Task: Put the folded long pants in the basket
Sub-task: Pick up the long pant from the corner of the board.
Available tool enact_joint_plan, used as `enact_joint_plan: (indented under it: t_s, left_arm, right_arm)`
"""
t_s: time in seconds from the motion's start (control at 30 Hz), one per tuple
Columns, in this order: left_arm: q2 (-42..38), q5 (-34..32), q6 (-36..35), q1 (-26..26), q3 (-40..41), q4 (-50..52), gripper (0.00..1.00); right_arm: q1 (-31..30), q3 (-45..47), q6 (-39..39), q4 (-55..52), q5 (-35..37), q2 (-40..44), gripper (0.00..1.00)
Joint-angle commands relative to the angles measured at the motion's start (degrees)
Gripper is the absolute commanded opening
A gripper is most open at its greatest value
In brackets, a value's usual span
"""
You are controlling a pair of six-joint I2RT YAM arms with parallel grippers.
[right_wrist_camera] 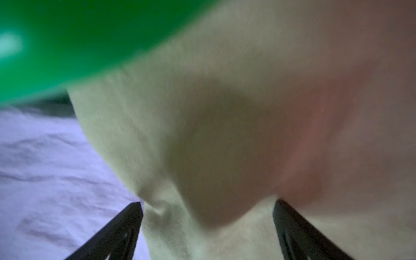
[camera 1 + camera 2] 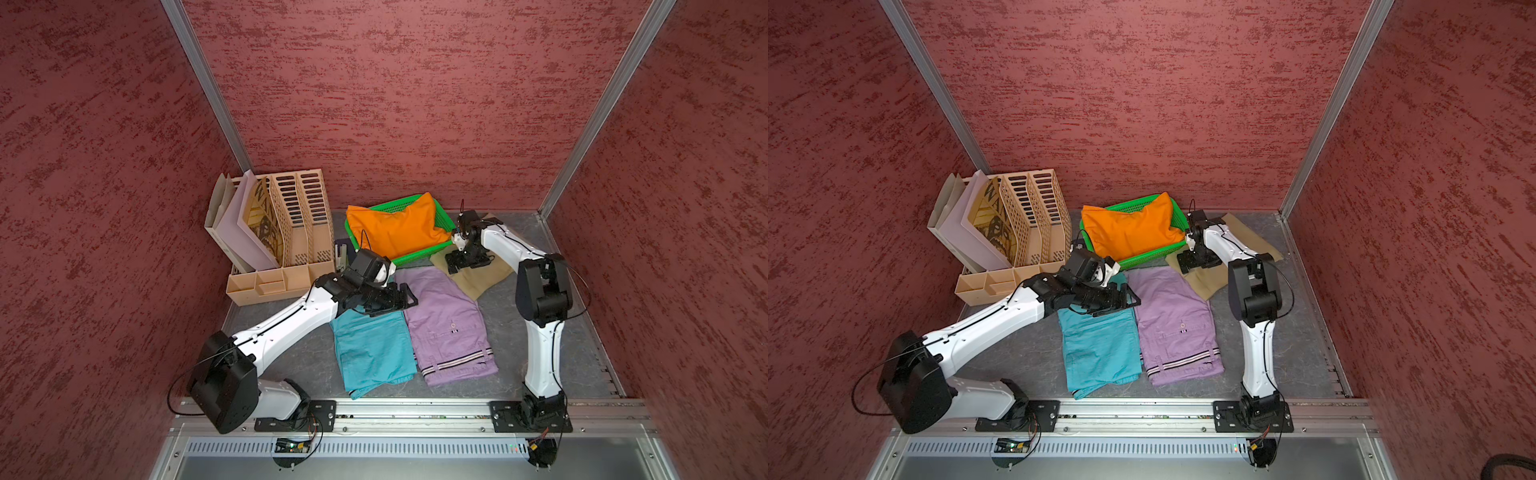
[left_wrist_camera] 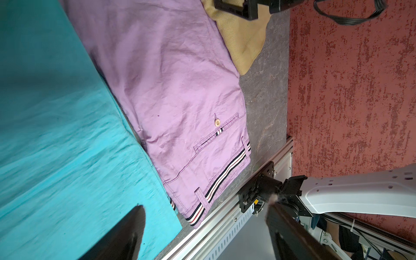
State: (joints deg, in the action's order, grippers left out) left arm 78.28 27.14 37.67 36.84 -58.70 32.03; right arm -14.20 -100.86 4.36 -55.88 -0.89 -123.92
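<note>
Right over the khaki pants (image 2: 478, 276), the right gripper (image 2: 451, 266) sits wide open, left gripper (image 2: 405, 300) too; could snag the basket (image 2: 415, 255) rim (super close).

Three walls (image 2: 374, 83) close in the workspace, all covered in a dusky red, mottled, rough-looking finish. Pale aluminium corner posts (image 2: 208, 83) run up where the walls meet. The tabletop (image 2: 540, 332) is dark grey with a faint marbled pattern. Along its near edge lies an aluminium rail (image 2: 415, 409), and below that a slotted grey cable duct (image 2: 395, 448). Light is soft and even, with only weak shadows.
</note>
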Motion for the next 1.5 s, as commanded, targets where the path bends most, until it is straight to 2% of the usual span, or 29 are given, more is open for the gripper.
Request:
enact_joint_plan:
  t_s: [0.0,0.13,0.2,0.27,0.3,0.43,0.57,0.77,0.87,1.07,1.27,1.4,1.47]
  left_arm:
    - [-1.6,0.7,-0.5,-0.4,0.6,-1.1,0.89]
    - [-2.0,0.6,-0.5,-0.5,0.9,-1.0,0.89]
    - [-1.9,0.6,-0.5,-0.5,0.8,-0.8,0.89]
    - [-2.1,0.5,-0.5,-0.5,0.9,-0.8,0.89]
    - [-2.2,0.5,-0.4,-0.5,0.9,-0.8,0.89]
    - [-2.3,0.4,-0.5,-0.6,1.3,-0.9,0.89]
    - [-2.0,0.5,-0.4,-0.6,1.3,-1.1,0.89]
    - [-2.2,0.5,-0.3,-0.6,0.9,-1.2,0.89]
    - [-2.2,0.6,-0.2,-0.6,1.0,-1.3,0.89]
    - [-2.9,0.5,-0.3,-0.5,1.3,-0.9,0.89]
    - [-2.9,0.5,-0.4,-0.6,1.3,-0.7,0.89]
    - [-2.9,0.5,-0.5,-0.6,1.2,-0.6,0.89]
    - [-2.9,0.4,-0.6,-0.6,1.1,-0.3,0.89]
  right_arm:
    - [-1.0,-0.8,1.2,0.5,4.7,-3.8,0.99]
    - [-0.9,-5.2,0.8,-3.3,4.2,-8.6,0.98]
    - [-0.6,-6.5,0.1,-4.6,3.6,-9.5,0.93]
    - [-0.1,-7.2,0.0,-5.6,0.1,-9.8,0.77]
    - [-0.1,-7.1,-0.2,-5.8,-0.2,-9.8,0.76]
    - [-0.1,-4.8,-1.2,-4.4,0.9,-8.5,0.84]
    - [0.1,2.1,-2.0,3.9,-2.4,0.2,0.95]
    - [0.8,4.0,-2.4,5.0,-2.8,7.3,0.98]
    - [1.9,6.4,-3.4,5.4,-4.0,9.1,0.98]
    - [2.4,12.6,-3.8,5.0,-1.6,9.6,0.98]
    - [2.9,13.2,-4.5,4.3,-1.0,4.6,0.97]
    - [2.9,9.3,-5.2,0.8,0.5,0.1,0.87]
    - [3.0,8.8,-5.3,0.1,-1.3,-0.7,0.79]
